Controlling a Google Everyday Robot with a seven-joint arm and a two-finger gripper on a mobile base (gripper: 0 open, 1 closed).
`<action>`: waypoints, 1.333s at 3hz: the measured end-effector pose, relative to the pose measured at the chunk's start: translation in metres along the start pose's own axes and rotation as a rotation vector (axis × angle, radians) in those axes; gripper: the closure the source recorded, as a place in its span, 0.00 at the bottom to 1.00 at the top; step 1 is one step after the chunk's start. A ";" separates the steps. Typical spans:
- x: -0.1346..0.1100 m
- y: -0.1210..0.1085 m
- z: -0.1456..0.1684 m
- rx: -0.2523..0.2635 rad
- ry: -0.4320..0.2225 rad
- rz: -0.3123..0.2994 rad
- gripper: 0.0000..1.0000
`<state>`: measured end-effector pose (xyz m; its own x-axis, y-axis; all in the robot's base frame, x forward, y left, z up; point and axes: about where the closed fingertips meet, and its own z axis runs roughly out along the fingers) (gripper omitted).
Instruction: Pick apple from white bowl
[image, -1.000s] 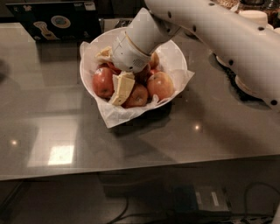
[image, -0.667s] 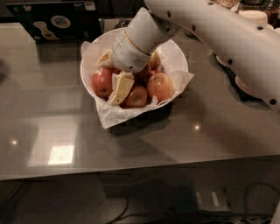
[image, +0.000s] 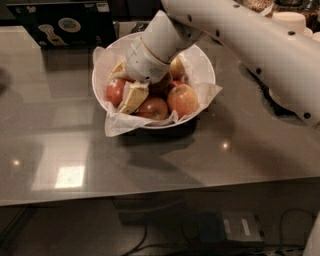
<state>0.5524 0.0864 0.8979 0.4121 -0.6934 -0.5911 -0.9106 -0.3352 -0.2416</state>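
The white bowl (image: 203, 59), lined with crumpled white paper, sits at the back middle of the grey counter and holds several apples. My gripper (image: 126, 82) reaches down into the bowl's left half, its cream fingers (image: 133, 97) spread apart among the fruit, with nothing lifted. A deep red apple (image: 162, 86) lies just right of the gripper, partly hidden under the wrist; I see no sticker on it. A red apple (image: 115, 91) lies by the left finger. A paler orange-red apple (image: 182, 99) and another red one (image: 154, 107) lie at the front, and a yellowish one (image: 176, 67) at the back.
A black box with round labels (image: 60, 22) stands at the back left. Pale stacked bowls (image: 290, 20) stand at the back right. My white arm (image: 260, 45) crosses over the counter's right side. The counter's front edge (image: 150, 192) runs across below.
The gripper has edged slightly left and down inside the bowl. The apples by the fingers have shifted slightly; the bowl has stayed in place.
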 end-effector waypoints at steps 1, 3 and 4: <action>0.000 0.000 0.000 0.000 0.000 0.000 0.91; -0.004 0.001 -0.020 0.043 -0.033 -0.006 1.00; -0.012 0.001 -0.055 0.119 -0.044 -0.029 1.00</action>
<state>0.5483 0.0591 0.9467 0.4389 -0.6550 -0.6151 -0.8966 -0.2748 -0.3472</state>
